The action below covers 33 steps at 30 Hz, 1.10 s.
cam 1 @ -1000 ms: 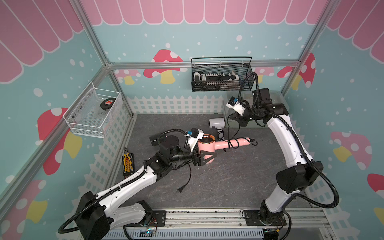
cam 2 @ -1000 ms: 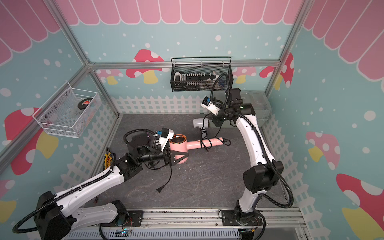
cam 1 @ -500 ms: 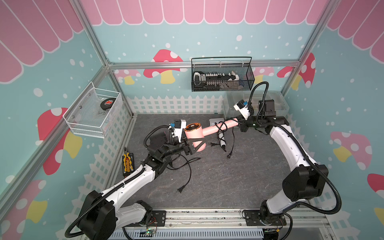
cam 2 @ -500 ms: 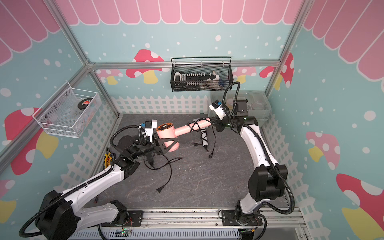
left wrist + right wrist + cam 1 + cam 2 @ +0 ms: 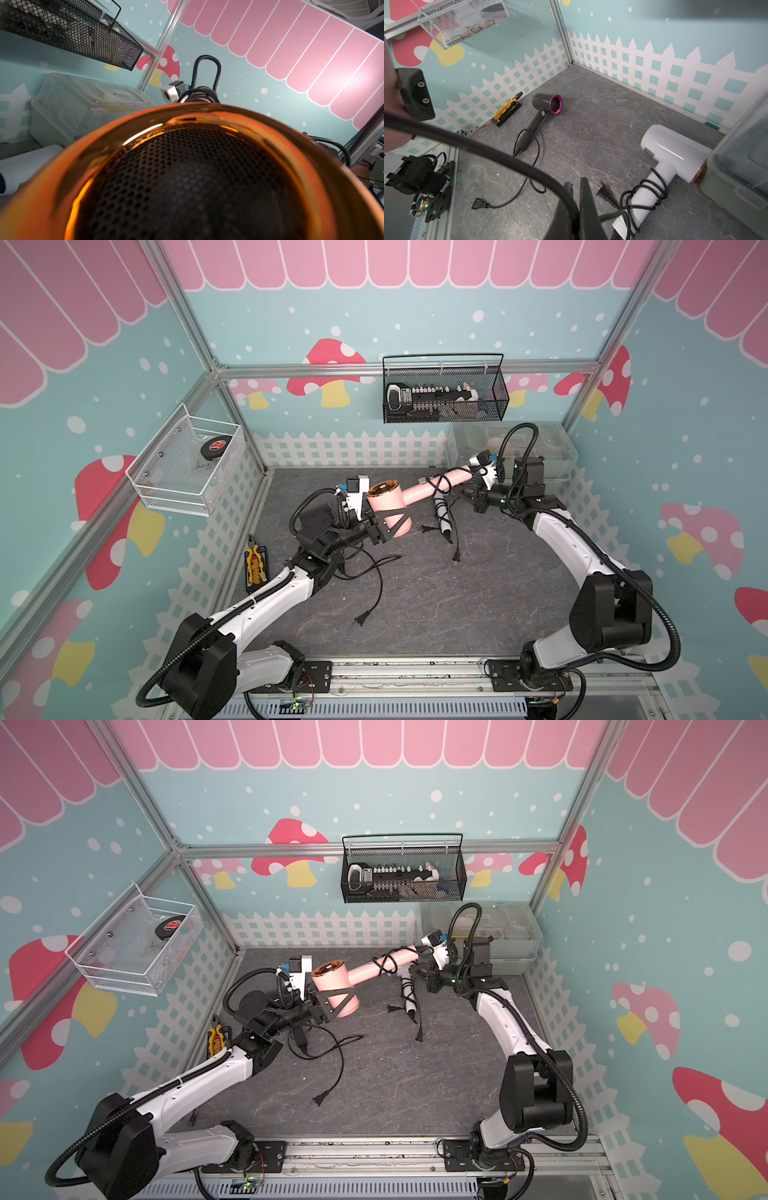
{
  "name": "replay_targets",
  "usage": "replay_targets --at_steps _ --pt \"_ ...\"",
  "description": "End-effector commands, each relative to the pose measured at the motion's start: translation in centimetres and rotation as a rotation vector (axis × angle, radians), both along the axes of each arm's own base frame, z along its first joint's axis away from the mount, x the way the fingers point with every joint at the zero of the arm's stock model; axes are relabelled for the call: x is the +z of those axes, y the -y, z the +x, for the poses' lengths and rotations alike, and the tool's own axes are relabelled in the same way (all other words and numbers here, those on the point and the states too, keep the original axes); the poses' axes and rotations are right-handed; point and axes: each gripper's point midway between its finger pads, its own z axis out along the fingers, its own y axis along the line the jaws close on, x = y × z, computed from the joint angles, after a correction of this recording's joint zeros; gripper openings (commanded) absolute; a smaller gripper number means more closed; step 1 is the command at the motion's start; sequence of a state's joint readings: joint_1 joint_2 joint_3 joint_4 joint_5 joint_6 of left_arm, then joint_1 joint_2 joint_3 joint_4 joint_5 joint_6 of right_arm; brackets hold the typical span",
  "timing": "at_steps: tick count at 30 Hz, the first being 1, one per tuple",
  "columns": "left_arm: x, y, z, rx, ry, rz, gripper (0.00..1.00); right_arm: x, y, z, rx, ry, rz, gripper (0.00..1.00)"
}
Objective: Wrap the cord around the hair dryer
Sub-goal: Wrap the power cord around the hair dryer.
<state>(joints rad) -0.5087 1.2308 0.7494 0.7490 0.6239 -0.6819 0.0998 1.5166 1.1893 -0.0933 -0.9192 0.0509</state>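
Both top views overhead, sharing whole floor (image 5: 436,614), left wrist view against hair dryer (image 5: 187,176)

Pink plastic hair dryer (image 5: 193,176): barrel end blurred, cut off by left wrist view's edges. Black wire-mesh basket (image 5: 494,402): contents unidentifiable.

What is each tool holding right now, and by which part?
The left tool grips the pink hair dryer by its barrel; the right tool is shut on its black cord near the handle end.
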Motion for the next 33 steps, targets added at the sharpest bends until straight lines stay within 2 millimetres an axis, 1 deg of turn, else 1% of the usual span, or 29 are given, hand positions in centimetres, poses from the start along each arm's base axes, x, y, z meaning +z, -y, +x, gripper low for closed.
replay_targets --at_steps 1,7,11,13,15,17,20,23,25,30,33 --pt "6.2 -1.5 -0.2 0.074 0.184 -0.13 0.0 0.2 -0.1 -0.2 -0.043 0.025 0.035 0.0" --pt "9.8 -1.1 0.4 0.073 0.243 -0.152 0.0 -1.9 -0.6 -0.3 -0.077 0.005 0.055 0.01" --pt "11.8 -0.8 0.5 0.052 0.266 -0.185 0.0 -2.8 -1.4 0.2 -0.076 0.004 0.068 0.1" --pt "12.5 -0.9 0.6 0.053 0.276 -0.199 0.0 -3.4 -2.0 0.6 -0.069 -0.002 0.072 0.11" --pt "13.1 -1.0 0.6 0.063 0.287 -0.208 0.0 -4.6 -2.6 1.0 -0.067 -0.02 0.068 0.12" --pt "13.5 -1.1 0.7 0.071 0.293 -0.205 0.0 -5.6 -3.1 1.4 -0.065 -0.033 0.079 0.14" --pt "13.8 -1.0 0.8 0.072 0.296 -0.203 0.0 -6.6 -4.3 1.8 -0.051 -0.047 0.107 0.15" --pt "14.0 -1.1 0.8 0.078 0.298 -0.201 0.0 -7.7 -5.1 2.1 -0.048 -0.058 0.097 0.13" --pt "14.1 -1.2 0.8 0.083 0.299 -0.198 0.0 -8.1 -5.2 2.3 -0.057 -0.058 0.093 0.1" --pt "14.3 -1.6 0.9 0.099 0.304 -0.193 0.0 -7.9 -5.7 2.6 -0.05 -0.04 0.086 0.05" --pt "14.0 -2.3 1.6 0.151 0.293 -0.181 0.0 -7.8 -6.1 1.8 -0.043 -0.028 0.076 0.03"
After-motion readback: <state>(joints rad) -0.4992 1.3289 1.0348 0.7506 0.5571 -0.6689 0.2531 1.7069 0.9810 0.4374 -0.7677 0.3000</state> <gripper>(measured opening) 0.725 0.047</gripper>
